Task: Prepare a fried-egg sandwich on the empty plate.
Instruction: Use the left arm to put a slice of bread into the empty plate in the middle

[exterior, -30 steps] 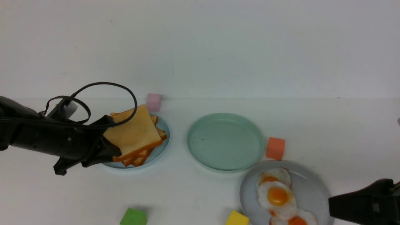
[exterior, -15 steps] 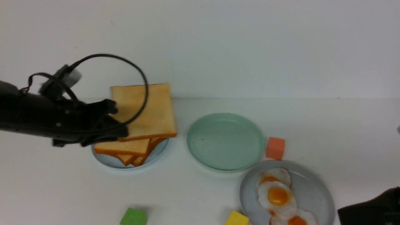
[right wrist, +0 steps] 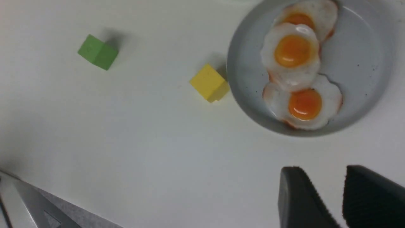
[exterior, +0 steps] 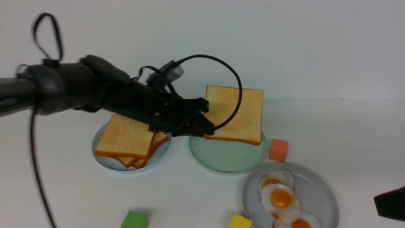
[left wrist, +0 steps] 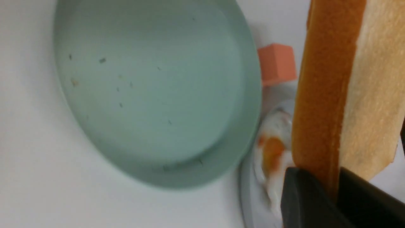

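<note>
My left gripper [exterior: 204,122] is shut on a golden toast slice [exterior: 235,114] and holds it steeply tilted above the far side of the empty mint-green plate [exterior: 221,158]. In the left wrist view the slice [left wrist: 326,91] stands edge-on between the black fingers [left wrist: 303,196], with the plate [left wrist: 152,85] bare beneath. Fried eggs [exterior: 281,198] lie on the grey plate [exterior: 316,193] at the front right. Only a dark tip of my right gripper [exterior: 389,205] shows at the right edge; the right wrist view shows it [right wrist: 319,172] open and empty, apart from the eggs [right wrist: 294,53].
A pale blue plate [exterior: 107,163] at the left carries a pile of toast [exterior: 126,139]. An orange cube [exterior: 278,150] sits just right of the mint plate. A green cube [exterior: 134,219] and a yellow cube [exterior: 239,221] lie near the front edge. A white wall closes the back.
My left arm has lifted the top slice off the toast pile and carried it right, from the blue plate to above the mint plate. The right gripper has drawn back toward the right edge.
</note>
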You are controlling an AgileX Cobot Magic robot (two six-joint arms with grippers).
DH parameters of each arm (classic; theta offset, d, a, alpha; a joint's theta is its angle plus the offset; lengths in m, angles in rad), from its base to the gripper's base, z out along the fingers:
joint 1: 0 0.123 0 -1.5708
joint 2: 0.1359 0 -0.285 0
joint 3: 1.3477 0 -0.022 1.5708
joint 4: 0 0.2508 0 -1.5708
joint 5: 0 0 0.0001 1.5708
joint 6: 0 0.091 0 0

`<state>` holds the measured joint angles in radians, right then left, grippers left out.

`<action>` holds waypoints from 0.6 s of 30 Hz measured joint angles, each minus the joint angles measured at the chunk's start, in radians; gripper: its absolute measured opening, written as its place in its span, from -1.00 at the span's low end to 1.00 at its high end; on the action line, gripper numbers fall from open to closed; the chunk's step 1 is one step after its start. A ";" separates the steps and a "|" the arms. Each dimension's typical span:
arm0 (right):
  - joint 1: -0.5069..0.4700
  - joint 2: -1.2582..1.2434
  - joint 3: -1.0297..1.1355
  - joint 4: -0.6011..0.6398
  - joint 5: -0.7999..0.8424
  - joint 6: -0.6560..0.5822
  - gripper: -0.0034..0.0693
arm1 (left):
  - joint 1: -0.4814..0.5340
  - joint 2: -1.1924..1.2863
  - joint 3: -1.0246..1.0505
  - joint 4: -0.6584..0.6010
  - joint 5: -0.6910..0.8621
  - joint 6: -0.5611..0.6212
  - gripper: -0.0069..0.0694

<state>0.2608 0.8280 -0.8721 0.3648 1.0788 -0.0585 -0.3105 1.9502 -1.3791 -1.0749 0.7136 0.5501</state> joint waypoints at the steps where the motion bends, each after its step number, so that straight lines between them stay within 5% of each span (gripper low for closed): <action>1: 0.000 0.000 0.000 -0.002 0.002 0.001 -0.24 | 0.000 0.033 -0.027 0.001 -0.001 -0.014 -0.60; 18: 0.000 0.000 0.000 -0.014 0.009 0.001 -0.24 | 0.000 0.236 -0.114 0.019 -0.062 -0.106 -0.57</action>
<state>0.2608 0.8280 -0.8721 0.3511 1.0883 -0.0577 -0.3105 2.1867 -1.4935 -1.0558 0.6515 0.4445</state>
